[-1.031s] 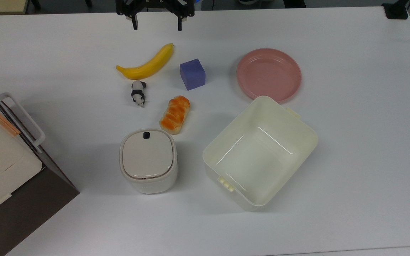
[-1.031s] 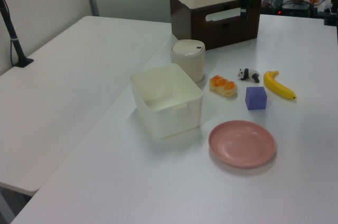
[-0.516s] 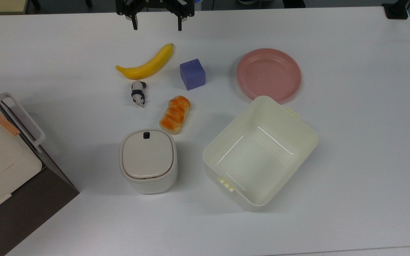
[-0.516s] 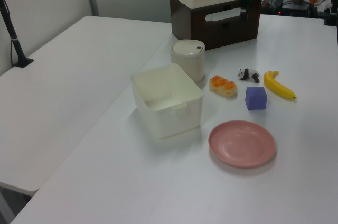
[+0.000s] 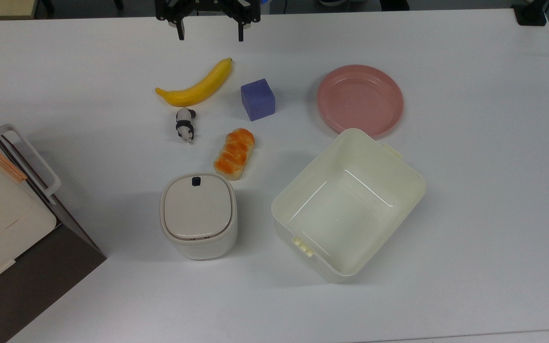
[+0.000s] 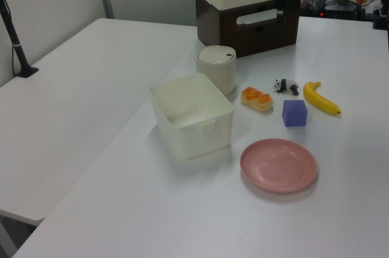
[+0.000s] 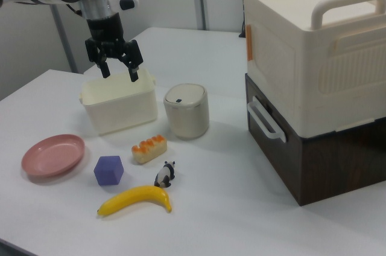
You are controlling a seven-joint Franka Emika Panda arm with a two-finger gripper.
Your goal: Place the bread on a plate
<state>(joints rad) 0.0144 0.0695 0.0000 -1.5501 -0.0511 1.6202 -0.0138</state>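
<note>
The bread is a small orange-brown loaf lying on the white table between a lidded cream bin and a purple cube. The pink plate is bare, at the top view's right of the cube. My gripper hangs open and high above the table at the far edge in the top view, holding nothing, well away from the bread. In the left view the gripper shows as a dark narrow shape at the top.
A yellow banana, a toy panda and a purple cube lie near the bread. A lidded cream bin and a large open cream tub stand close by. A cream-and-brown box stands at the table's side.
</note>
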